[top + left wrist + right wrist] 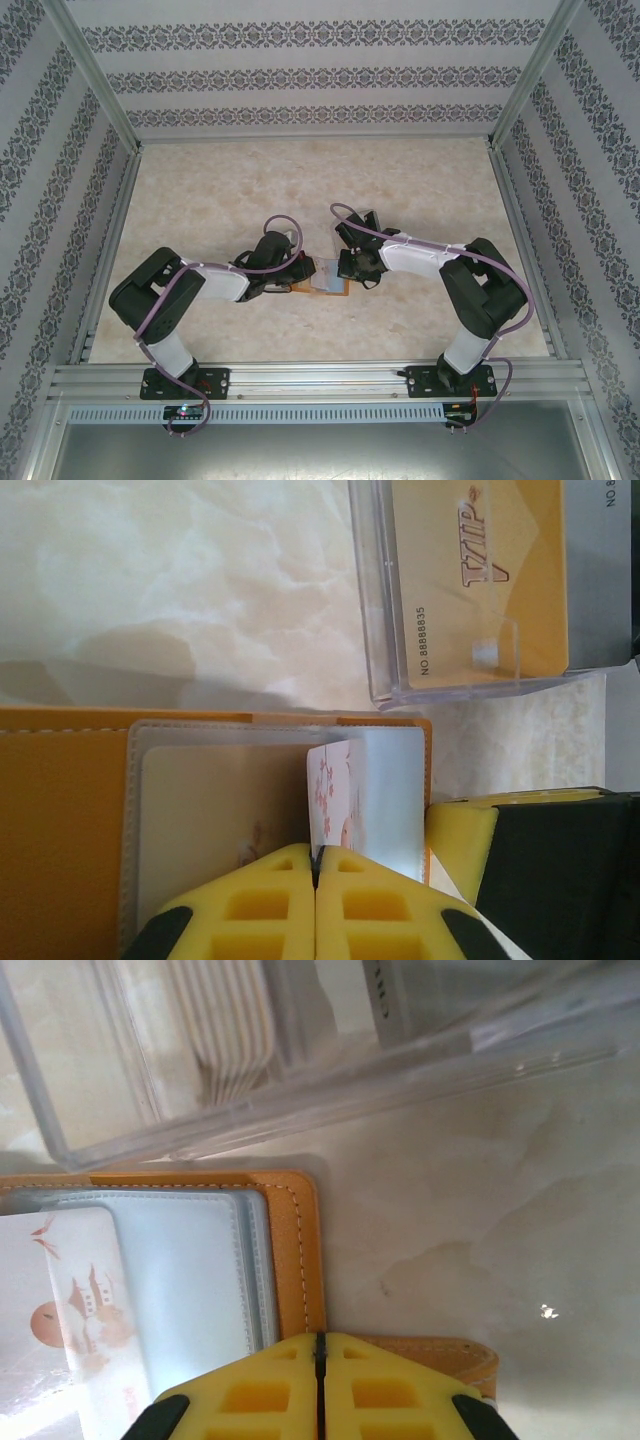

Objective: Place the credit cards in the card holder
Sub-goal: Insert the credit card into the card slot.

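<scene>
The card holder, an orange-tan wallet, lies open on the table between the two grippers. In the left wrist view my left gripper is shut on a white credit card with pink blossoms. The card lies nearly flat over the wallet's grey pockets. My right gripper is shut, its tips over the wallet's orange edge by the clasp tab. I cannot tell whether they touch the wallet. The white card shows at the left there. An orange-yellow VIP card lies in the clear box.
The clear plastic box sits just beyond the wallet and holds several cards. The right gripper's yellow pad and black body crowd the wallet's right side. Bare marble tabletop stretches behind, framed by aluminium rails and patterned walls.
</scene>
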Motion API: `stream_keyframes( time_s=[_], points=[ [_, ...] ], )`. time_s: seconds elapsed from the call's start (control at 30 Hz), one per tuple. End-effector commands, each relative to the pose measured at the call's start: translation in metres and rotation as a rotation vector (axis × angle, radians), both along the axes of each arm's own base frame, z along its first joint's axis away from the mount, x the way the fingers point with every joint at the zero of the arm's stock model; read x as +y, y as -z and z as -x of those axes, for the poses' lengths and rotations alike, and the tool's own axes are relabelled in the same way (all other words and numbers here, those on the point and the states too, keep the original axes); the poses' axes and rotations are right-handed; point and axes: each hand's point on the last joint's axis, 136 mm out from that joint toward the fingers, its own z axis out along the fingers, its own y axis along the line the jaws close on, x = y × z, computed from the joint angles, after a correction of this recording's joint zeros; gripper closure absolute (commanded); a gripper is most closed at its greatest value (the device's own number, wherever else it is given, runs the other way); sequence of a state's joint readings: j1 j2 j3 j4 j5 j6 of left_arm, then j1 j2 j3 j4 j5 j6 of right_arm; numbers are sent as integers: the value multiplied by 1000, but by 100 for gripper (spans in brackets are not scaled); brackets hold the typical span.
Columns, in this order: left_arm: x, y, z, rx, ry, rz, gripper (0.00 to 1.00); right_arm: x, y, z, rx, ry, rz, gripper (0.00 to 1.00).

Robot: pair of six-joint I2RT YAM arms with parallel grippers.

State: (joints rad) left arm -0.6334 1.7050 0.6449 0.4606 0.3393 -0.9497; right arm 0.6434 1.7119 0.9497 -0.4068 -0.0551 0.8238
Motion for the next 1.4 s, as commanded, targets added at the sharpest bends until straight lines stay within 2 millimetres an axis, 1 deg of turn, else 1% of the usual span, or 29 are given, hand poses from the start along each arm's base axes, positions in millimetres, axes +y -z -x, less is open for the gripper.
stream_keyframes(
  time_s=[0.0, 0.3, 0.37, 0.4, 0.43, 0.47, 0.53, 0.7, 0.73, 0.77, 0.87, 1.13, 1.23, 1.37],
  points=[
    [-6, 16, 12, 45, 43, -41, 92, -8, 16, 13, 58, 14, 21, 92],
    [-19, 15, 15, 50, 94, -76, 85, -3, 15, 13, 57, 19, -10, 92],
    [-12, 19, 16, 65, 65, -118, 79, -4, 16, 13, 59, 23, -5, 92],
    [-6, 22, 16, 77, 41, -140, 78, -5, 16, 13, 58, 22, -3, 92],
    [-2, 23, 17, 76, 28, -156, 78, -5, 16, 13, 59, 23, -2, 92],
    [4, 24, 18, 77, 12, -174, 73, -5, 16, 13, 59, 22, -3, 91],
    [7, 21, 18, 68, 6, -182, 71, -4, 15, 13, 59, 23, -6, 91],
    [5, 19, 20, 72, 31, -192, 73, -3, 14, 12, 58, 19, -12, 91],
    [5, 19, 21, 78, 34, -192, 76, -3, 14, 11, 58, 20, -13, 91],
    [3, 20, 21, 80, 42, -186, 81, -3, 14, 12, 60, 19, -14, 91],
    [-6, 19, 20, 82, 63, -163, 86, -2, 14, 12, 59, 17, -16, 91],
    [-29, 26, 22, 121, 139, -127, 87, 0, 16, 12, 63, 15, -27, 91],
    [-32, 29, 24, 130, 145, -126, 87, 1, 16, 12, 63, 19, -28, 91],
    [-29, 26, 23, 121, 133, -135, 86, -3, 17, 12, 63, 23, -6, 91]
  ],
)
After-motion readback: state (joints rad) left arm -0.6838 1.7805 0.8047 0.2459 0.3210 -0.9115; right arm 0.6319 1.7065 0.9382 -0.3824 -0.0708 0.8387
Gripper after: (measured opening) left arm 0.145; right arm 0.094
